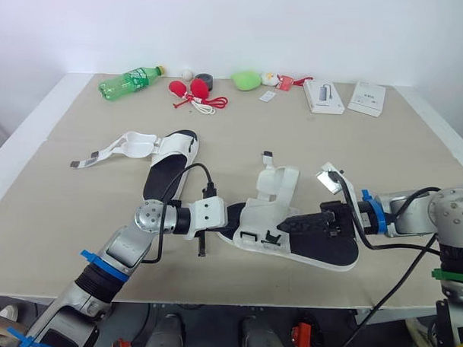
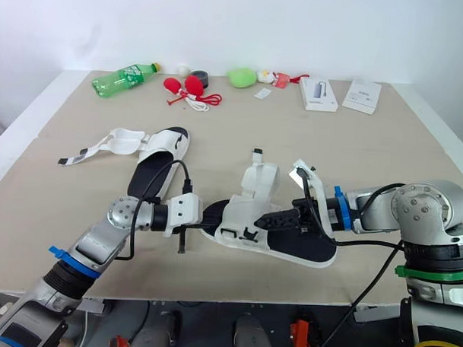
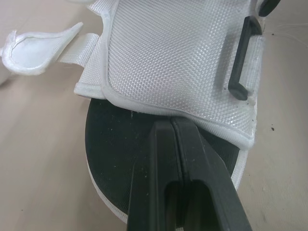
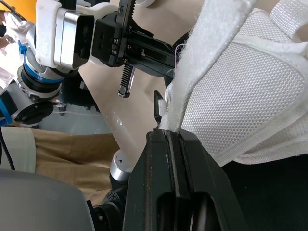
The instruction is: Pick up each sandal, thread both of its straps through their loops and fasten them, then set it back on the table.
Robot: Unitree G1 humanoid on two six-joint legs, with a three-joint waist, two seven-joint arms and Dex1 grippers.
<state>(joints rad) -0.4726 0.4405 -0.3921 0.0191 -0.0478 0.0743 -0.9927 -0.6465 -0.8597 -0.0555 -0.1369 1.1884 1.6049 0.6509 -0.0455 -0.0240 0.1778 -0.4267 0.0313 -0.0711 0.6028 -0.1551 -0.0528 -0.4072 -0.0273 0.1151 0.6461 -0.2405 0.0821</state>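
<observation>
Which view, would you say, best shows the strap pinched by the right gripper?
The right wrist view: the white strap runs close-up into the shut right gripper. In the eye views the pinch is too small to make out on the sandal. The left wrist view gives its mesh upper.

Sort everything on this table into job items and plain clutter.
Job: near white-mesh black-soled sandal, held down by left gripper and pinched by right gripper; far matching sandal, strap splayed out.
Clutter: green plastic bottle, red corded item, black tape roll, green soft lump, white box showing a grey device, white flat carton.
</observation>
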